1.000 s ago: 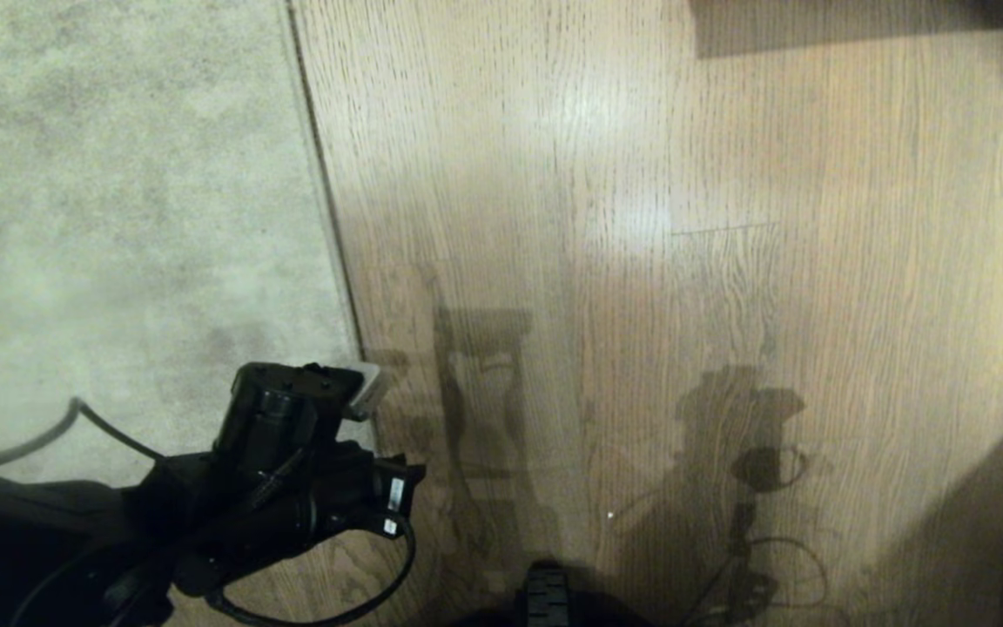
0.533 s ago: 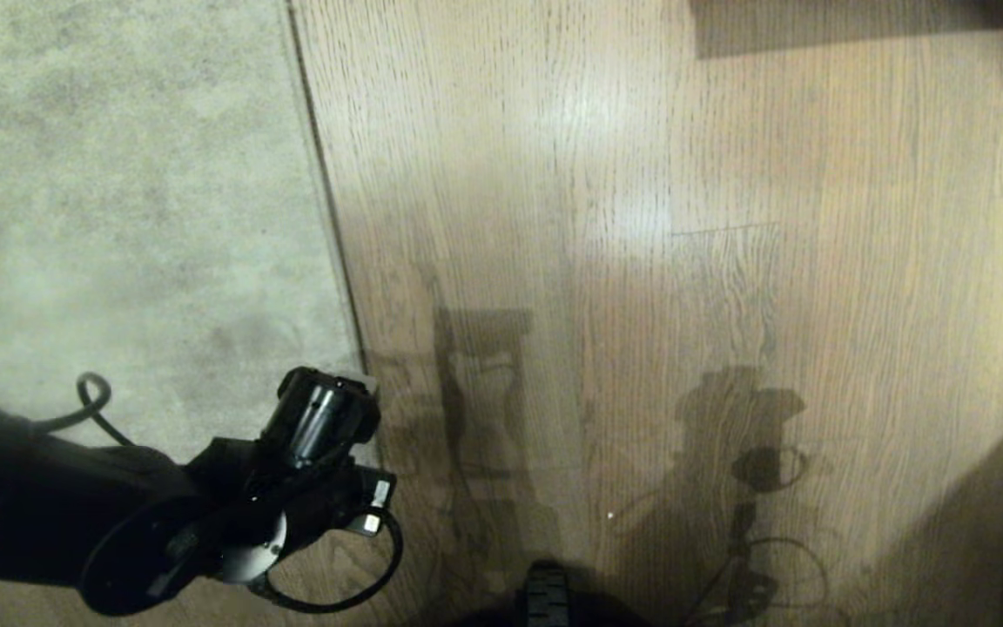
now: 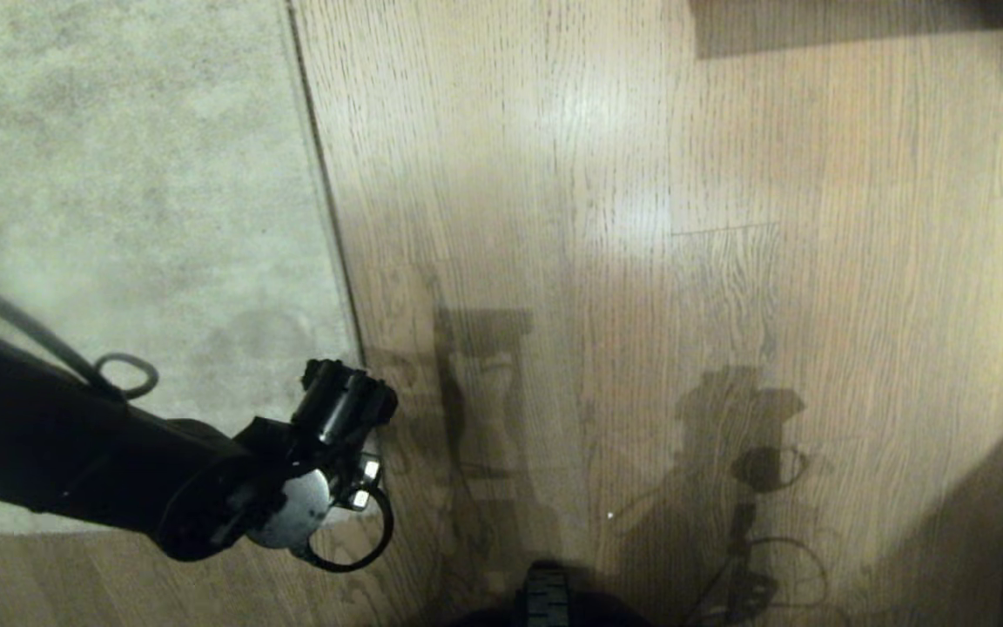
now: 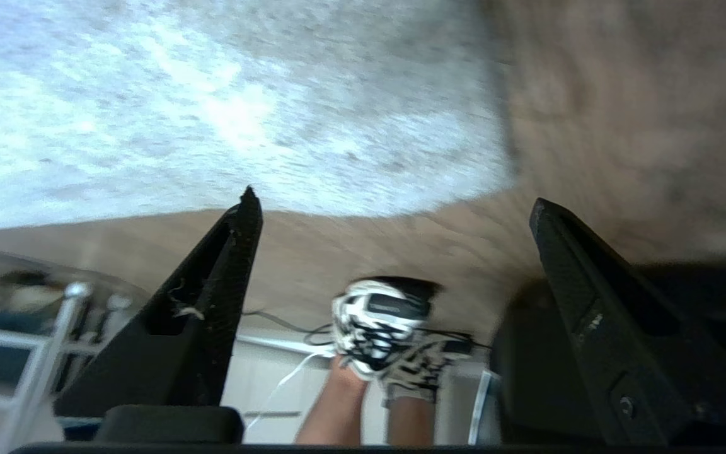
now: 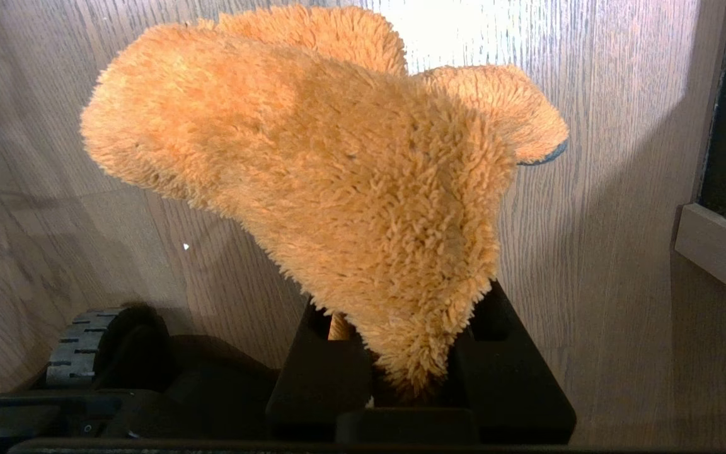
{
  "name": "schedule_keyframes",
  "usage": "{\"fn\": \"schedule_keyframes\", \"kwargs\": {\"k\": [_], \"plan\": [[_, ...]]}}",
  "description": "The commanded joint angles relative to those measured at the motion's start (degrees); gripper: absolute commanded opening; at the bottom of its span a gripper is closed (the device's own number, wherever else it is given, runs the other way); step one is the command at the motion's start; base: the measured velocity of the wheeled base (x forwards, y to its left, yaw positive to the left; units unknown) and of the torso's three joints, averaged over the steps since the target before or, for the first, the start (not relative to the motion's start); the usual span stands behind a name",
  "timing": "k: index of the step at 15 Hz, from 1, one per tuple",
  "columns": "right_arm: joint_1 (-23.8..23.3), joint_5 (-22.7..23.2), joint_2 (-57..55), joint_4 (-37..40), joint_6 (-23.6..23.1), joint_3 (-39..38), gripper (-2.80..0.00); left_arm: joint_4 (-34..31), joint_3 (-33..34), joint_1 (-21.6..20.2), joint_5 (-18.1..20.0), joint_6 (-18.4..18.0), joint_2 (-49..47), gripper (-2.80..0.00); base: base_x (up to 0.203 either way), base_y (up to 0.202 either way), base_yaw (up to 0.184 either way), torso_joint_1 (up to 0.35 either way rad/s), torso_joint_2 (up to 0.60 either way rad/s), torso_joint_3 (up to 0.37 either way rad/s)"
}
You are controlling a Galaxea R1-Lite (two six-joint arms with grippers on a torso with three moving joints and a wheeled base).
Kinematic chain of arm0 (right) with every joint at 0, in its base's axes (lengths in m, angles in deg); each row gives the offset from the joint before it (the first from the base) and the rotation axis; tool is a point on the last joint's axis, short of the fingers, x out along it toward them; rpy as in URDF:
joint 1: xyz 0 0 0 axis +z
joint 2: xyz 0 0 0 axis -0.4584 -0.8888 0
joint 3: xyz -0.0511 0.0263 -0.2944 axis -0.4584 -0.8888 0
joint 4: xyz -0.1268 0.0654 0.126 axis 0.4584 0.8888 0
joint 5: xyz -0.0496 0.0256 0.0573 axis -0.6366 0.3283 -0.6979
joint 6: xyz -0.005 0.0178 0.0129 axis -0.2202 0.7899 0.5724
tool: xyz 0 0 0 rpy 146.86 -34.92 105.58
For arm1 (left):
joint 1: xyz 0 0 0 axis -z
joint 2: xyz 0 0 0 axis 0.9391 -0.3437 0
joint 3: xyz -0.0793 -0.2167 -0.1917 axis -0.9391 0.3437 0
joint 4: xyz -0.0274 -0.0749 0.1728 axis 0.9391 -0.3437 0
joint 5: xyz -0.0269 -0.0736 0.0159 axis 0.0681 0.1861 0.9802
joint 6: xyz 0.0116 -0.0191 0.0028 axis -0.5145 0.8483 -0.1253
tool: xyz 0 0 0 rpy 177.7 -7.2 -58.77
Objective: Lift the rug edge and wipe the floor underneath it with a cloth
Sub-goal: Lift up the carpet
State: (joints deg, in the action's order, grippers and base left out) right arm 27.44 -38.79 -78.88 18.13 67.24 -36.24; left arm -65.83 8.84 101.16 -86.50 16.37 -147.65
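Rug (image 3: 118, 192) lies flat on the floor (image 3: 684, 261), its rug edge (image 3: 327, 218) running down the head view to a near corner by the left pincer (image 4: 394, 208). Left pincer wide open, nothing in it; 1 s ago it was narrower, above the rug. Person's feet in sneakers (image 4: 379, 328) show beyond it. Right pincer (image 5: 401, 353), raised above the floor, clamped on the orange cloth (image 5: 338, 176), w/ cloth clear of the rug.
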Motion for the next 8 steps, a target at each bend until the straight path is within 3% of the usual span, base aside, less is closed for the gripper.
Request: {"fn": "schedule_keyframes", "kwargs": {"k": [1, 4, 8], "plan": [[0.0, 0.0, -0.1, 0.0, 0.0, 0.0, -2.80, 0.1, -2.2, -0.1, -2.3, -0.4, -4.3, 0.00, 0.000, 0.000, 0.000, 0.000, 0.00, 0.000], [0.0, 0.0, -0.1, 0.0, 0.0, 0.0, -2.80, 0.3, -6.1, -0.1, -7.5, -1.7, -8.6, 0.00, 0.000, 0.000, 0.000, 0.000, 0.00, 0.000], [0.0, 0.0, -0.1, 0.0, 0.0, 0.0, -2.80, 0.5, -12.6, -0.2, -10.3, -2.1, -14.2, 0.00, 0.000, 0.000, 0.000, 0.000, 0.00, 0.000]]}}
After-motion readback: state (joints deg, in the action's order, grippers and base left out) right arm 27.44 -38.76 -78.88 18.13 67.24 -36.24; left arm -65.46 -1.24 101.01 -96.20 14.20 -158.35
